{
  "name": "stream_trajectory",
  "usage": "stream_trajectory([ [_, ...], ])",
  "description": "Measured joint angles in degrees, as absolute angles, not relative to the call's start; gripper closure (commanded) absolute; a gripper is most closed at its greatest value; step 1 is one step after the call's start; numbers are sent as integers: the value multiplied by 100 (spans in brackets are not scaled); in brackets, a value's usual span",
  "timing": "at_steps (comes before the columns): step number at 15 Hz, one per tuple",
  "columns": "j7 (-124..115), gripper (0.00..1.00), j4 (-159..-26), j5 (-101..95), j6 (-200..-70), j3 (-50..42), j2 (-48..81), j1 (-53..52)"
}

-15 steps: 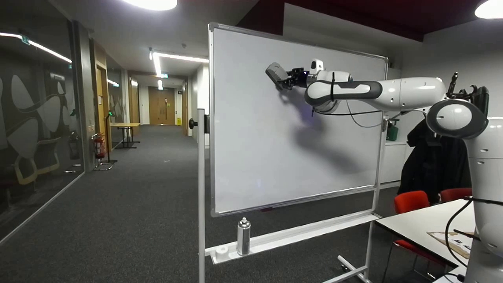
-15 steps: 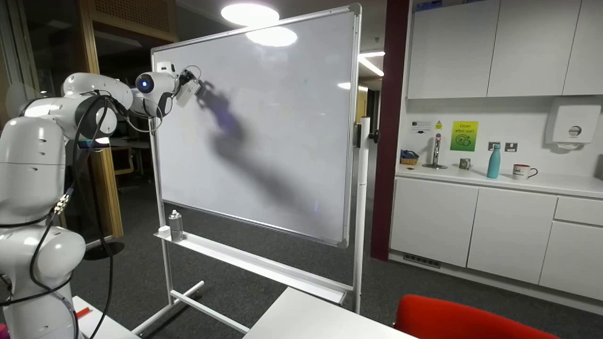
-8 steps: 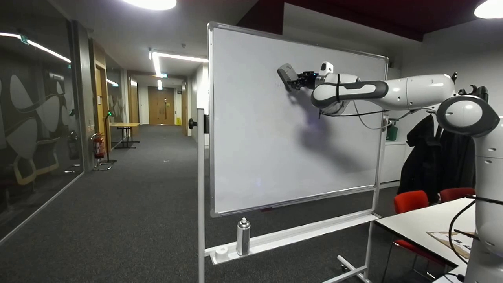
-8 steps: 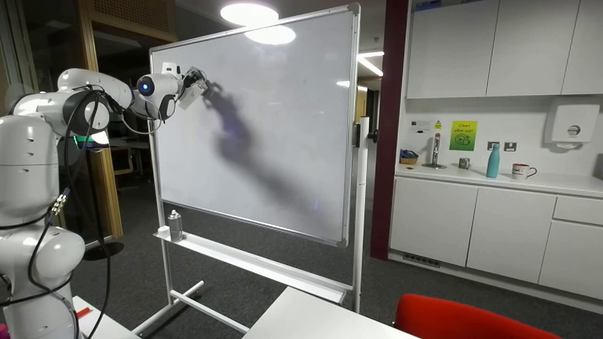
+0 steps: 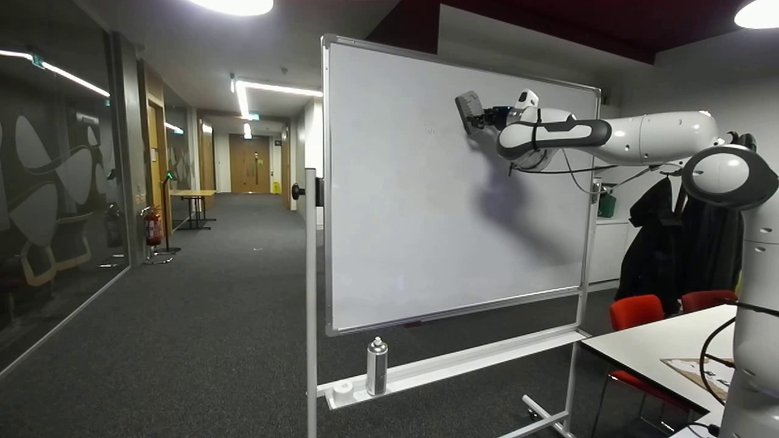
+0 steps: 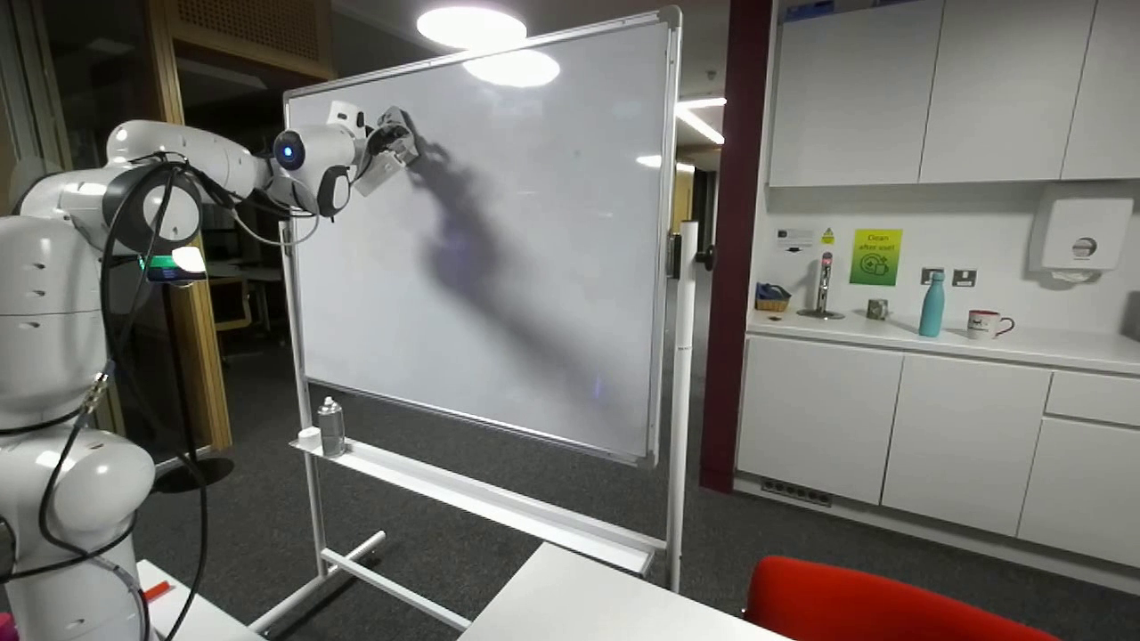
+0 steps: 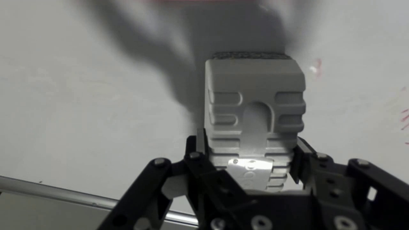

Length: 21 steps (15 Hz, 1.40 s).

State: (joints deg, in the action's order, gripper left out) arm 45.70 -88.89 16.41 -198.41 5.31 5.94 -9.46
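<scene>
Got one pincer (image 7: 251, 145) with one grey eraser (image 7: 255, 80) clamped in it, up high at one whiteboard (image 5: 401, 213) (can't tell if they're touching). Ledge (image 5: 487, 360) below has one spray can (image 5: 377, 368) plus one small white thing (image 5: 343, 393). At least two red chairs (image 5: 636, 311) by the tabletop (image 5: 648, 339).

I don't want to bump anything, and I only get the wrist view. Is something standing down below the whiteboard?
Observer: Yes, a silver can stands upright on the ledge below the whiteboard.
Operator: Is it all by itself there?
Observer: No, a small white round thing sits beside it, near the ledge's end.
Operator: And is my eraser up high or down low?
Observer: High: in both exterior views, the eraser between your fingers is at the whiteboard's upper part.
</scene>
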Motion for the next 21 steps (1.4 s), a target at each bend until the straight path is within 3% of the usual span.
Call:
stream_trajectory([
  [2, 4327, 65, -8899, 1641, -19841, 510, 567, -838],
  [3, 4207, 40, -8911, 1639, -19841, 510, 550, -809],
  [7, 3953, 40, -8972, 1630, -19841, 517, 494, -778],
  [8, 3948, 65, -8973, 1630, -19841, 518, 494, -771],
  [21, 3933, 65, -9035, 1081, -19854, 782, 715, -808],
])
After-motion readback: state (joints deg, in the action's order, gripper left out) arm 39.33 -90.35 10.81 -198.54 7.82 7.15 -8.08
